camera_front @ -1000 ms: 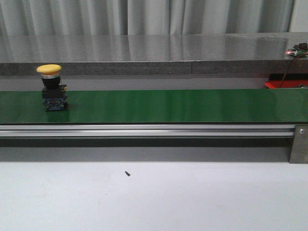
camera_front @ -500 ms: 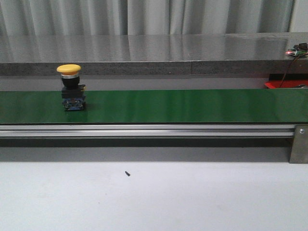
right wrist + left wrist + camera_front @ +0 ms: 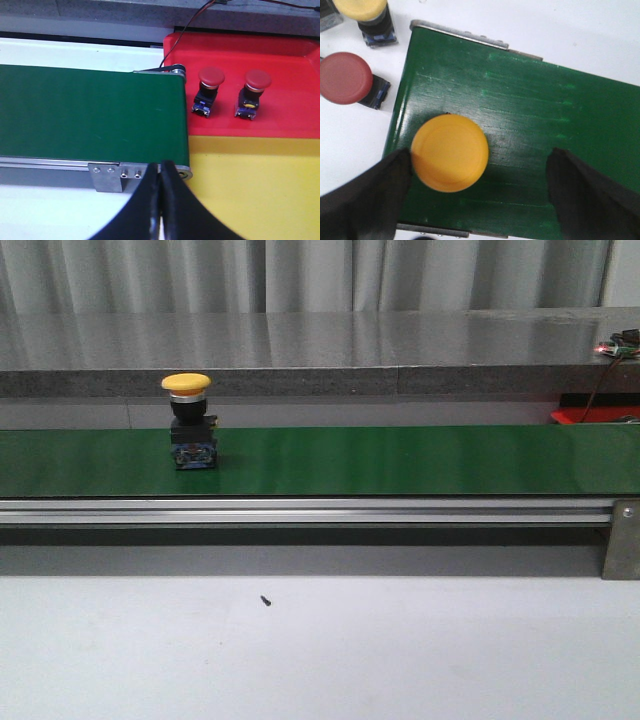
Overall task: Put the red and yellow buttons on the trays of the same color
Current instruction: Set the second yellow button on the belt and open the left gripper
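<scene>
While you look forward over the table, you see a yellow button [image 3: 187,410] standing upright on the green belt [image 3: 400,460], toward its left part, yellow cap on top and its blue base on the belt. A silver rail [image 3: 300,510] runs along the belt's near edge, and a sliver of the red tray [image 3: 590,415] shows at the far right behind the belt. Neither arm appears in this view.

From the left wrist, you look straight down on the yellow button [image 3: 449,152] near one end of the belt [image 3: 535,125]. The left gripper [image 3: 480,190] is spread wide, one finger just beside the cap and the other well apart from it; it holds nothing. Off the belt's end, a red button [image 3: 345,77] and a second yellow one [image 3: 362,10] lie on the white surface.

From the right wrist, you see the right gripper [image 3: 160,200] with its fingers pressed together, nothing between them, above the belt's end. Two red buttons [image 3: 210,90] [image 3: 255,92] stand upright on the red tray [image 3: 280,50], side by side. The yellow tray [image 3: 250,185] lies right against it, with no button on the part you can see.
</scene>
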Robot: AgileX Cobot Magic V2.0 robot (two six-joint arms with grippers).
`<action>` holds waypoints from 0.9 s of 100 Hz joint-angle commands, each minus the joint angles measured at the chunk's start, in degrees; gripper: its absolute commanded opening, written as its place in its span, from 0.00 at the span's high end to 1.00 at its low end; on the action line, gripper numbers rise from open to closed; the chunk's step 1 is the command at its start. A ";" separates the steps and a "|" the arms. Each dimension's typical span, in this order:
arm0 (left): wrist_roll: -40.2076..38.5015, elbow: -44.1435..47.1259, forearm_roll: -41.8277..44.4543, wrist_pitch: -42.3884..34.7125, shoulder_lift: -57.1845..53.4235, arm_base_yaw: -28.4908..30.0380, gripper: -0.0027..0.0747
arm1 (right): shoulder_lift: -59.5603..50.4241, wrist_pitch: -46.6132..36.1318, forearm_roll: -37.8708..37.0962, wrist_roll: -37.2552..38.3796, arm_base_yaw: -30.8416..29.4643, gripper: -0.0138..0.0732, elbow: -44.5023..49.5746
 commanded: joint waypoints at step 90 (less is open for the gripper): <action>1.93 14.02 -1.31 0.45 -26.41 -14.34 0.99 | -0.11 -4.41 -0.02 -0.55 0.13 0.91 -1.47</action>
